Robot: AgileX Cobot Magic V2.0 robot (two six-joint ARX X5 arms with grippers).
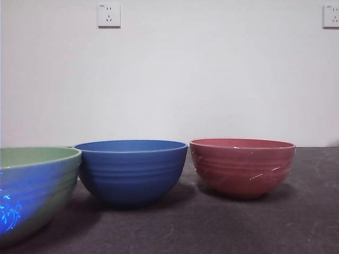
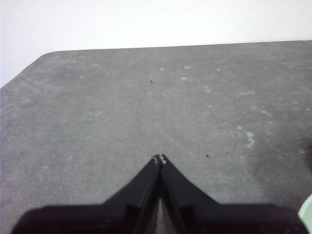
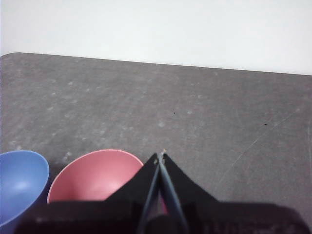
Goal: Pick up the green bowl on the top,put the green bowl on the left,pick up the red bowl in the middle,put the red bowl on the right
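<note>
The green bowl point(image 1: 32, 190) stands on the table at the near left, cut off by the picture's edge, with a blue glare on its wall. A pale sliver of the green bowl point(image 2: 307, 214) shows at the corner of the left wrist view. The red bowl point(image 1: 242, 166) stands upright at the right, and the red bowl point(image 3: 95, 175) lies empty beside my right gripper point(image 3: 160, 157), which is shut on nothing. My left gripper point(image 2: 159, 160) is shut over bare table. Neither gripper shows in the front view.
A blue bowl point(image 1: 131, 170) stands in the middle between the other two; the blue bowl point(image 3: 19, 183) also appears in the right wrist view. The dark grey table point(image 1: 212, 227) runs back to a white wall with two sockets point(image 1: 109, 15).
</note>
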